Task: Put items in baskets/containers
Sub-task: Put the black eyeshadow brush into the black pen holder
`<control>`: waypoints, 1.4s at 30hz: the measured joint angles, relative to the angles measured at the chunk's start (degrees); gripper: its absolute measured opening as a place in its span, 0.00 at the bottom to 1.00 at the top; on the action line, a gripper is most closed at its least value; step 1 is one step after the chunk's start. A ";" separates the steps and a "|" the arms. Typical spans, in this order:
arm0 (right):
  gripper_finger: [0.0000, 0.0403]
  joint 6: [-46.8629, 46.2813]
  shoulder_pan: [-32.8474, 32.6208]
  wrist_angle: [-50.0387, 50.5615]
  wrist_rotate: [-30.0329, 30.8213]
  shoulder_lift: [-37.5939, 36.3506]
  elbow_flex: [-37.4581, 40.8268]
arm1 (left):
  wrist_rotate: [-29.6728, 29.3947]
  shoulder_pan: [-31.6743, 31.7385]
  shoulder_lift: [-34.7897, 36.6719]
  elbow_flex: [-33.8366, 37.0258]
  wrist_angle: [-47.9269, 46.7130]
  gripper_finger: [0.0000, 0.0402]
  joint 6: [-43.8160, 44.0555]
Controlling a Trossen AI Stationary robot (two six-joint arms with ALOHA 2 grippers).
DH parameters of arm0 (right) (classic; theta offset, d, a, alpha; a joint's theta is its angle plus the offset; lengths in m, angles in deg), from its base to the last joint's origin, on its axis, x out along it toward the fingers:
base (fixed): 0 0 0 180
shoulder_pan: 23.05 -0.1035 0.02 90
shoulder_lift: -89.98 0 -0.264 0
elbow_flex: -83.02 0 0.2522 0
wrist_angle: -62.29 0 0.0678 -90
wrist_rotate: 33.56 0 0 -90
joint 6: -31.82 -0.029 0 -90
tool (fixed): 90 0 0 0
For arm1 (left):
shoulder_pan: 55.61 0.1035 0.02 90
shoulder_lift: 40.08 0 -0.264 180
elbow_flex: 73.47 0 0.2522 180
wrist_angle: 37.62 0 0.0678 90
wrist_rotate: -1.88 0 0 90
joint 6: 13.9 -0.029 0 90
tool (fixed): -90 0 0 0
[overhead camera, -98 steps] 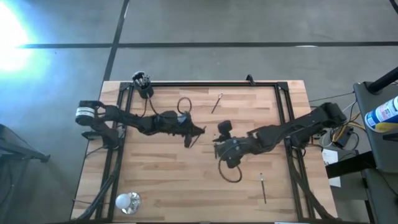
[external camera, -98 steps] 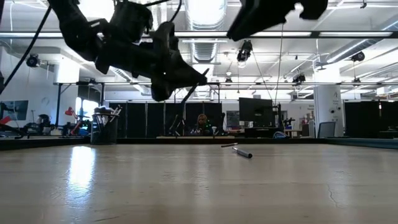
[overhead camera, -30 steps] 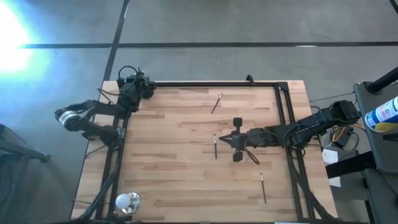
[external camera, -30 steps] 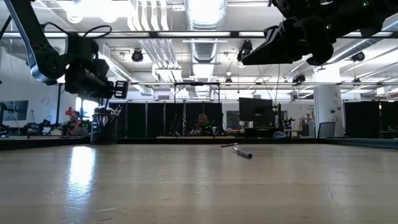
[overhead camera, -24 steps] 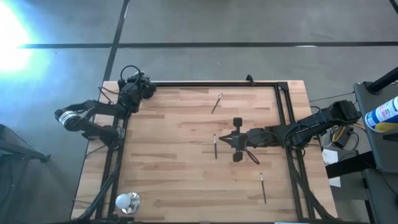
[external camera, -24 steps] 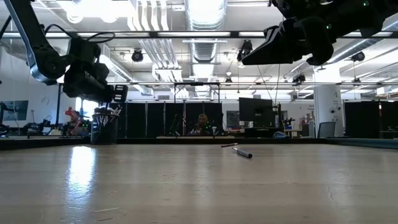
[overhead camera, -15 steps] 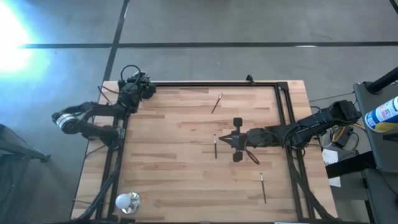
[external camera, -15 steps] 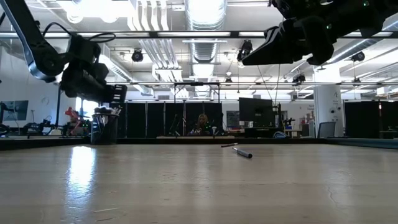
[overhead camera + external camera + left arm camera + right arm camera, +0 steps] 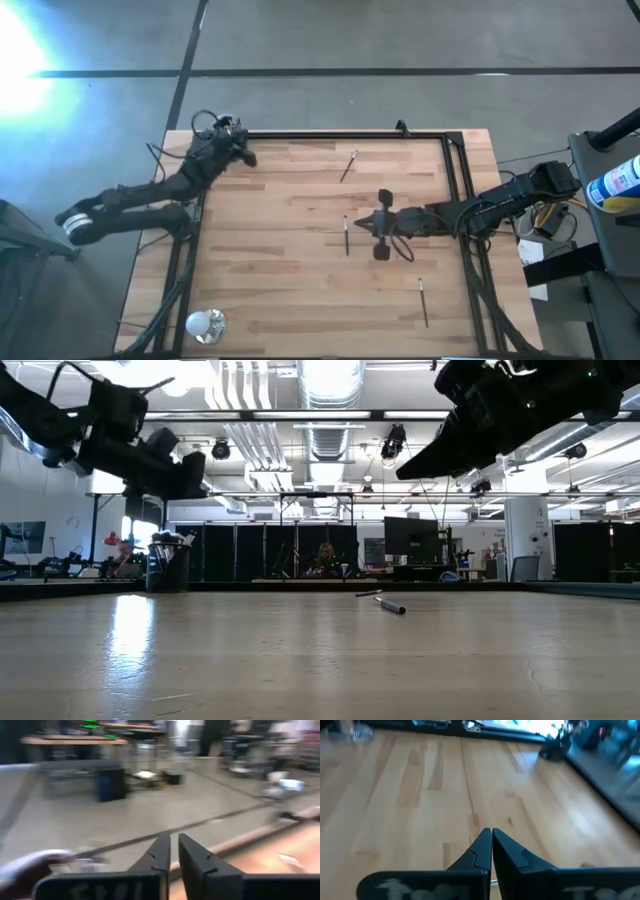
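The black cup (image 9: 168, 567), with several brushes standing in it, is at the table's far left corner; it also shows in the right wrist view (image 9: 554, 749). My left gripper (image 9: 246, 157) hangs beside the cup, above the table. Its fingers (image 9: 174, 851) are almost together and hold nothing. My right gripper (image 9: 362, 226) is shut and empty above the table's middle, just right of a loose brush (image 9: 346, 236) lying flat. A second brush (image 9: 349, 165) lies farther back and a third (image 9: 423, 301) lies near the front right.
A shiny whitish round object (image 9: 205, 323) sits at the near left corner. A black frame rail (image 9: 340, 134) runs along the far edge and down both sides. Bare wood lies between the loose brushes.
My left gripper has left its place over the cup: it has risen and swung a little toward the table's right, while its arm has stretched out low to the left. My right gripper has tipped its fingers slightly down. The brushes on the table have not moved.
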 joint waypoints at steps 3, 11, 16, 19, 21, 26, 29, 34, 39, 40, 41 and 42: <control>0.02 -8.06 0.04 0.03 0.02 0.00 0.40 | 1.40 -7.03 1.18 0.63 -0.35 0.01 1.46; 0.03 -27.04 3.22 5.31 3.19 0.00 0.05 | 1.80 -26.51 -3.02 2.82 5.83 0.00 2.85; 0.11 -35.81 6.15 8.22 2.75 0.00 -0.03 | 1.75 -32.53 -7.80 5.77 17.40 0.00 4.04; 0.17 -41.03 7.18 10.28 1.05 0.00 -0.39 | 1.71 -33.24 -10.53 6.50 20.50 0.00 4.10; 0.21 -44.32 7.55 13.41 0.21 0.80 -1.65 | 1.64 -33.18 -11.83 6.53 20.75 0.00 4.10; 0.32 -49.23 7.75 21.27 -0.64 8.30 -8.50 | 1.60 -33.18 -13.96 6.04 21.43 0.00 4.09; 0.37 -51.16 8.75 28.02 -2.79 13.89 -14.19 | 1.60 -33.18 -14.70 5.61 21.59 0.00 4.08; 0.42 -51.83 11.25 36.68 -7.01 21.90 -23.54 | 1.60 -33.18 -15.31 5.63 21.31 0.00 4.08; 0.42 -51.39 12.82 43.72 -8.00 28.31 -31.17 | 1.67 -33.18 -15.36 5.63 21.47 0.00 4.34; 0.42 -51.38 13.05 45.69 -8.00 29.34 -32.45 | 1.70 -33.18 -15.35 5.63 21.45 0.00 4.34; 0.41 -51.37 13.23 47.50 -7.98 30.39 -33.75 | 1.76 -33.18 -15.31 5.63 21.26 0.00 4.35; 0.41 -51.30 13.34 48.50 -7.92 31.47 -34.99 | 1.80 -33.18 -15.31 5.63 21.30 0.00 4.36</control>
